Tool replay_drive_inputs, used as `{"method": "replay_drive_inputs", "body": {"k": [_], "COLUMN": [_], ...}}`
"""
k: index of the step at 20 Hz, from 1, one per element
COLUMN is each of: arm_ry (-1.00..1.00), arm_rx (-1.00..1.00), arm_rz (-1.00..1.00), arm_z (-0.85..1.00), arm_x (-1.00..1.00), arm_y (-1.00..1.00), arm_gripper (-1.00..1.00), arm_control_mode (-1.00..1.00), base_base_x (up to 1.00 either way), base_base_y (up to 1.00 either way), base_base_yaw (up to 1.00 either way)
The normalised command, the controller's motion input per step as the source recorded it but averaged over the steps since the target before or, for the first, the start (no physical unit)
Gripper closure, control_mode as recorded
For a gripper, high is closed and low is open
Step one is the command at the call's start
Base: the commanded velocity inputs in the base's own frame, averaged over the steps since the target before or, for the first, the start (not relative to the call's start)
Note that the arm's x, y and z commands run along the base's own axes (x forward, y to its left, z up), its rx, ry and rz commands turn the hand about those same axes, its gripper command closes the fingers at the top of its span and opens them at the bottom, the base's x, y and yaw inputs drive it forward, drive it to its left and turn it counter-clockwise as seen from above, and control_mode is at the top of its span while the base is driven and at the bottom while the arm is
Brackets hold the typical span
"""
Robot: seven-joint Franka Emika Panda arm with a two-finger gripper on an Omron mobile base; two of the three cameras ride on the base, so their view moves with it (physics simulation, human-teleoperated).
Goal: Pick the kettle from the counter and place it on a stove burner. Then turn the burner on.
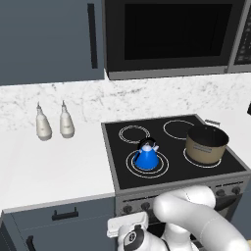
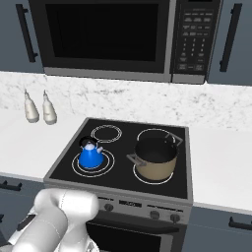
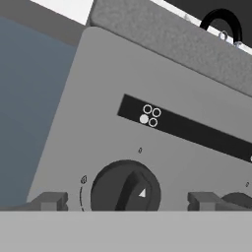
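So the claw (image 3: 125,201) is parked right up at the stove's front panel, fingers (image 3: 49,201) spread wide with a black knob (image 3: 125,189) sitting squarely between them, not pinched yet. The knob has a raised rib across it with a little white triangle near one end. Just above it there's a black strip (image 3: 187,129) with a small burner diagram, three hollow circles and one filled, which I'd guess tells you which ring that knob runs.

Going outward: the kettle (image 1: 146,155) is already off the white surface (image 1: 54,162) and standing upright inside the big double-ring stove burner (image 1: 147,164) at the front left of the cooktop. So the placing half looks done and what's left is the switch.

Handling-wise, the knob looks rigid and smooth, so I'd close on the rib, not the round rim, or the fingers could just skid around it. The kettle looks light and hard; its arched black handle is the obvious hold if it ever needs shifting.

Off to the side, a tan pot (image 1: 206,144) sits on the front right ring, and two white bottles (image 1: 54,122) stand by the backsplash.
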Motion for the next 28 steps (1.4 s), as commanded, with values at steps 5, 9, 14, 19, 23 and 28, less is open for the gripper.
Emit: {"method": "replay_drive_inputs", "body": {"k": [5,9,14,19,23,28], "arm_ry": [0.0,0.0,0.01,0.1,0.14,0.11], "arm_rx": [0.0,0.0,-0.01,-0.19,-0.31,-0.35], "arm_rz": [0.0,0.0,0.0,0.0,0.0,0.0], "arm_z": [0.0,0.0,0.01,0.0,0.0,0.01], "arm_x": [0.0,0.0,0.02,0.11,0.06,0.08], "arm_y": [0.0,0.0,0.02,0.23,0.32,0.4], "arm_gripper": [1.0,1.0,1.0,1.0,1.0,1.0], "arm_control_mode": [-1.0,-1.0,-1.0,-1.0,-1.0,-1.0], "base_base_x": [0.0,0.0,0.0,0.0,0.0,0.0], "base_base_y": [0.0,0.0,0.0,0.0,0.0,0.0], "base_base_yaw": [0.0,0.0,0.0,0.0,0.0,0.0]}}
